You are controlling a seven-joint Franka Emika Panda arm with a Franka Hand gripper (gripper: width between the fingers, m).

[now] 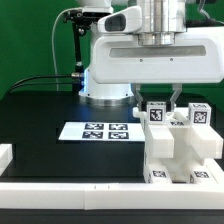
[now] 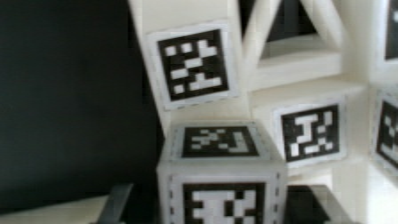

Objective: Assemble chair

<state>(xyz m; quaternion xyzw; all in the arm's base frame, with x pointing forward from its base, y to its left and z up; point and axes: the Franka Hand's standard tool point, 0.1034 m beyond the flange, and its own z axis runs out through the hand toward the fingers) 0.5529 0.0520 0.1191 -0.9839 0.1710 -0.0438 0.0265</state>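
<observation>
Black tabletop [image 1: 40, 120], gripper [image 1: 161, 103] straddling a chair [image 1: 180, 150] piece, jaws part-open, gripping it; grasp made, opening next.

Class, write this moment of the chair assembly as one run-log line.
stage: piece grasped | end effector: at top of chair parts, gripping one | marker board: flat on table, untouched

Your arm reached straight down at the frame's two o'clock, wrist vertical. Your gripper [image 1: 166, 101] pointed toward six o'clock, fingers [image 1: 178, 98] partly apart; gripping a piece.
</observation>
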